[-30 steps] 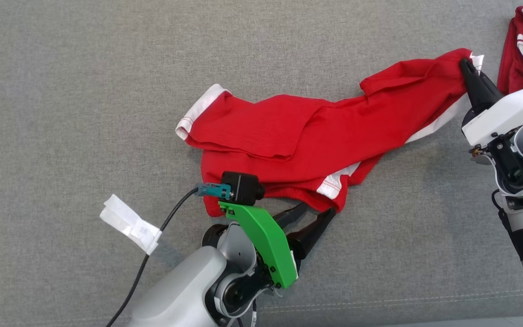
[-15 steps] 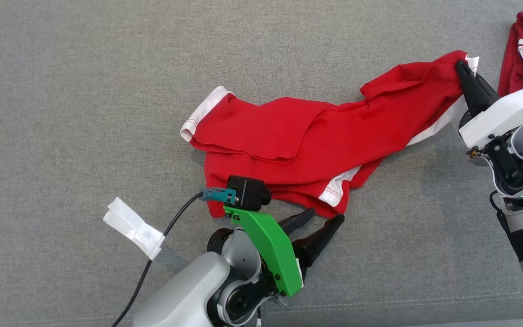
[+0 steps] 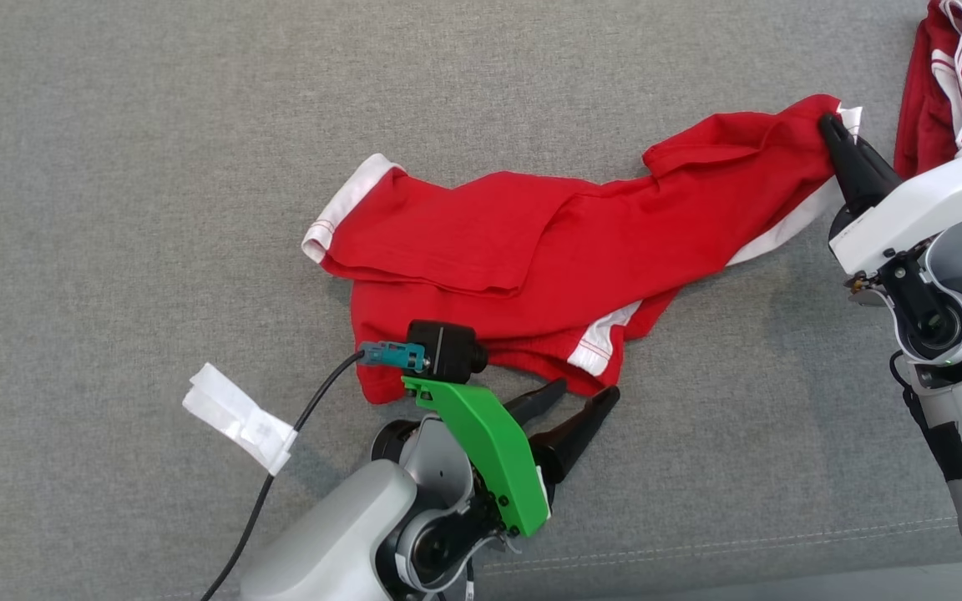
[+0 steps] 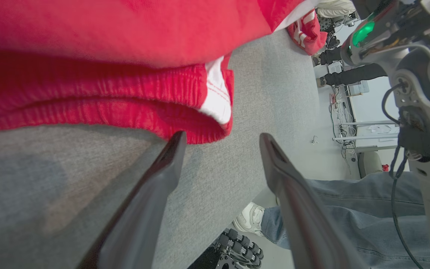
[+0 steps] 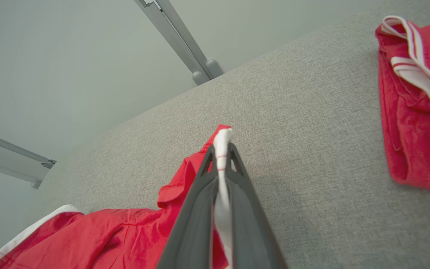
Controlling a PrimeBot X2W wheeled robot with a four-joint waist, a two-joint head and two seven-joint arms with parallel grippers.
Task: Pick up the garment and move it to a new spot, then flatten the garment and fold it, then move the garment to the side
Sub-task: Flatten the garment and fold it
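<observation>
- Most of the job was left to do. The grey padded surface [image 3: 113, 125] carried the garment [image 3: 548, 250] rumpled across its middle, neither flattened nor folded, with one part doubled over another.
- The garment, red shorts with white trim as best I could judge, ran from a white cuff on my left to a raised corner on my right. I couldn't tell whether that was already its new spot.
- A second red garment [image 3: 936, 92] lay folded at the far right edge, near my right arm, apart from the one I was working.
- My right gripper [image 3: 838, 133] was clamped on the garment's white-trimmed corner. The right wrist view showed the strip pinched between both fingers, so that end seemed ready for a flattening pull.
- My left gripper [image 3: 586, 389] stood spread and held nothing, fingertips just beside the ribbed waistband edge. That second grasp was not yet made, and the folding and the move aside came after it.
- A white tag [image 3: 239, 415] on my left arm's cable rested on the surface, well clear of the cloth.
</observation>
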